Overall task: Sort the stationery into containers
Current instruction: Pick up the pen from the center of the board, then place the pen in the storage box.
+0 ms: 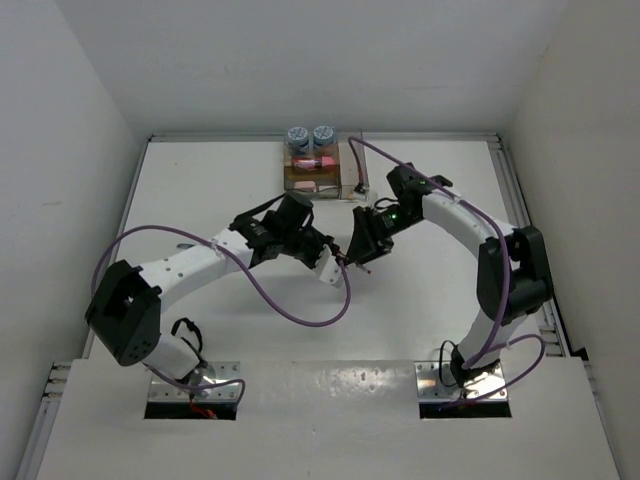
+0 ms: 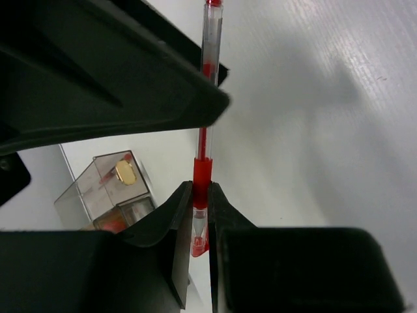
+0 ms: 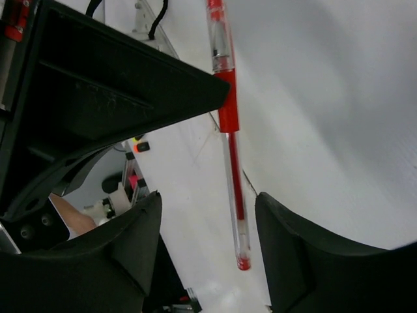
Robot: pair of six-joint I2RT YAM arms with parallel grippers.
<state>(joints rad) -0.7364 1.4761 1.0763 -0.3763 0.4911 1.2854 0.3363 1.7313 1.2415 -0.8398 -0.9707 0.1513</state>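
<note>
Left pincer (image 2: 201, 195) is clamped right down on the thin red pen with a clear barrel (image 2: 202, 173), gripping it at the red grip near one end. The pen sticks straight out from those fingers, over the middle of the white desk (image 1: 200, 190). Right pincer (image 3: 208, 199) is there too, jaws well apart, one on each side of the pen's other end with a gap on both sides. Further back stands the clear-walled rectangular organiser (image 2: 81, 195), two round blue-grey patterned rolls (image 1: 297, 135) at its far end, a pink chunky piece (image 1: 312, 162) inside.
</note>
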